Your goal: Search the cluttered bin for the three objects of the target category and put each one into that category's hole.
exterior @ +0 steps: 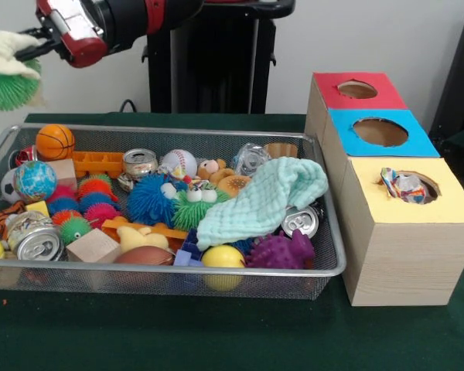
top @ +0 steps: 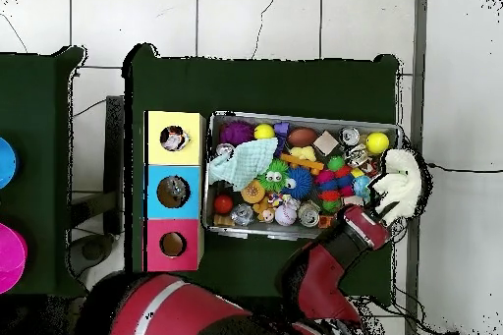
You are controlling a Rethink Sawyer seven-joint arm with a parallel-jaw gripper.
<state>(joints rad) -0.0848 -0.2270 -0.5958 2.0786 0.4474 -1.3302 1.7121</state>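
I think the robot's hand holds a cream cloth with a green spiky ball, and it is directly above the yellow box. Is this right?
Not quite. The hand does hold the cream cloth with the green spiky ball, but it is beyond the bin's end farthest from the yellow box, not above that box. The overhead view shows this plainly.

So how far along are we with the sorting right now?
Possibly done: something crumpled sits in the yellow hole, and the overhead view shows something in the blue hole; the red hole looks empty. In hand: the gripper holds a cream cloth and a green spiky toy beyond the bin edge. Left: putting it down; a mint cloth lies in the bin.
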